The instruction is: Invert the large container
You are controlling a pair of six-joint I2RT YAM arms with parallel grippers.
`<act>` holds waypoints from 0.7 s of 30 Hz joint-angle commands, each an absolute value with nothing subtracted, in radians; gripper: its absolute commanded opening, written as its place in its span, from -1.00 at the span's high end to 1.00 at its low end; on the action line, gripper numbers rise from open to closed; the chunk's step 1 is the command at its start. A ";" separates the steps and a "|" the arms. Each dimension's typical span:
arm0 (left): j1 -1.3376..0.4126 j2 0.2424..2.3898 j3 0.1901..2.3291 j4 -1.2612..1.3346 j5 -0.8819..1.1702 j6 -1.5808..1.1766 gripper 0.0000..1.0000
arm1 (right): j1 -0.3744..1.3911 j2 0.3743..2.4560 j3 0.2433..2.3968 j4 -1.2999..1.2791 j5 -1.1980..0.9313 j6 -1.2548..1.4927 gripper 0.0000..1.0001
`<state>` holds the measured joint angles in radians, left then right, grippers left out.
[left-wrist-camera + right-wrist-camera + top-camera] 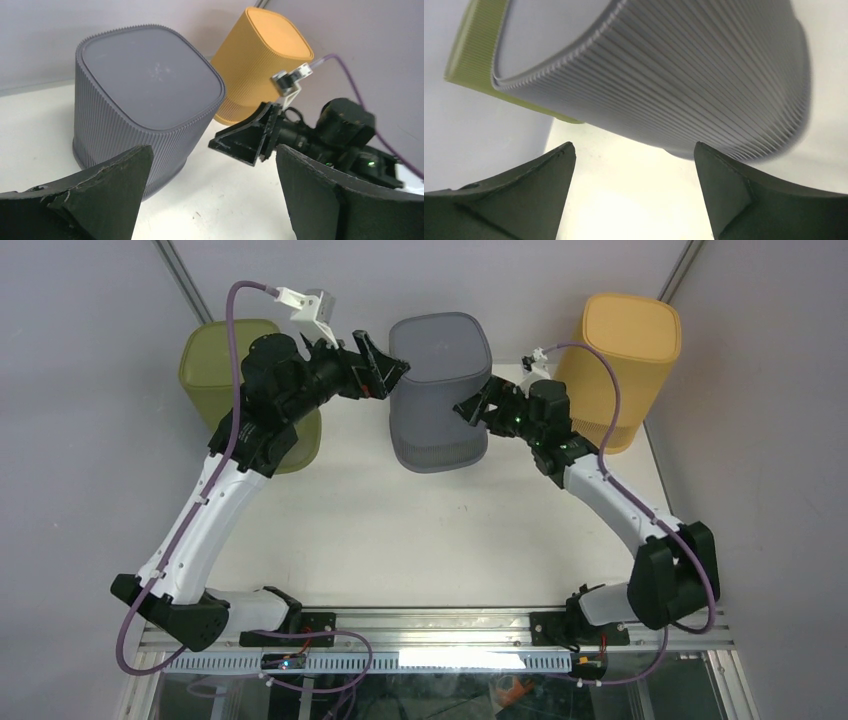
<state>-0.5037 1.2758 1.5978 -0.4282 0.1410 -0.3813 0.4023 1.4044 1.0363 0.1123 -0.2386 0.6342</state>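
Observation:
The large grey ribbed container (438,390) stands upside down on the white table, its closed base facing up, at the back centre. It also shows in the left wrist view (140,110) and fills the top of the right wrist view (684,65). My left gripper (385,368) is open and empty just left of the container's upper side. My right gripper (478,410) is open and empty just right of it. Neither gripper holds the container. In the left wrist view my left fingers (110,190) frame the container's lower side and the table, with the right gripper's fingers (250,135) beyond.
An olive green container (240,390) stands upside down at the back left, partly behind my left arm. An orange container (620,365) stands upside down at the back right, also in the left wrist view (260,65). The white table (430,530) ends near the aluminium rail.

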 commanded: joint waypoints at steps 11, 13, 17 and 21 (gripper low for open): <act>-0.508 1.220 1.408 -0.433 0.146 -0.342 -0.98 | 0.391 1.034 1.204 -0.760 0.495 0.440 -0.98; -0.508 1.206 1.373 -0.443 0.118 -0.338 -0.98 | 0.391 1.004 1.207 -0.794 0.565 0.455 -0.98; -0.508 1.191 1.321 -0.463 0.068 -0.342 -0.98 | 0.391 0.961 1.216 -0.811 0.676 0.485 -0.98; -0.508 1.197 1.294 -0.476 0.046 -0.353 -0.98 | 0.390 0.926 1.212 -0.770 0.704 0.480 -0.98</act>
